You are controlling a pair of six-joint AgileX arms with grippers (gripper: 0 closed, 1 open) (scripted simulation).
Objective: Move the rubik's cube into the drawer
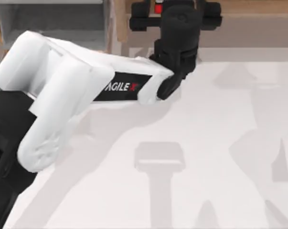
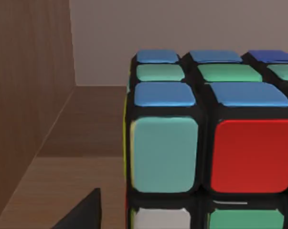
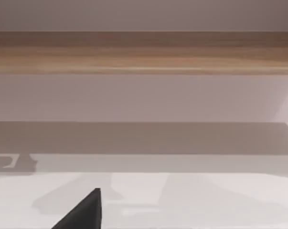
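The rubik's cube (image 2: 210, 143) fills the left wrist view, with blue, green, red and white tiles on a black grid. It stands on a wooden surface beside a wooden wall (image 2: 29, 95). From above, a red tile of the rubik's cube (image 1: 158, 8) peeks out under my left gripper (image 1: 175, 19), which reaches over the far edge and is open. One fingertip (image 2: 81, 214) stands apart from the cube's side. The drawer (image 1: 48, 21) is at the far left, its grey inside showing. My right gripper is parked and open, with one fingertip (image 3: 84, 212) in its wrist view.
A long wooden shelf ledge (image 1: 258, 14) runs along the far right, also seen from the right wrist as a wooden band (image 3: 144, 52). The white table (image 1: 206, 143) spreads in front. My left arm's white link (image 1: 77, 86) crosses the left half.
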